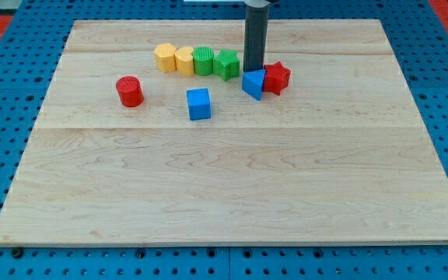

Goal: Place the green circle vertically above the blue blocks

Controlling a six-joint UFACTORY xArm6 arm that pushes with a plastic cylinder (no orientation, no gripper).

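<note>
The green circle (203, 61) sits in a row near the view's top, between a yellow block (184, 60) on its left and a green star-like block (226, 64) on its right. A blue cube (198, 104) lies below the row. A second blue block (253, 84), wedge-like, lies right of the green star. My tip (253, 70) comes down at the top edge of that second blue block, touching or nearly touching it, about a block's width right of the green star.
A yellow hexagon-like block (165, 57) ends the row on the left. A red cylinder (130, 91) lies at the left. A red star-like block (276, 78) touches the wedge-like blue block's right side. The wooden board (232, 194) sits on a blue pegboard.
</note>
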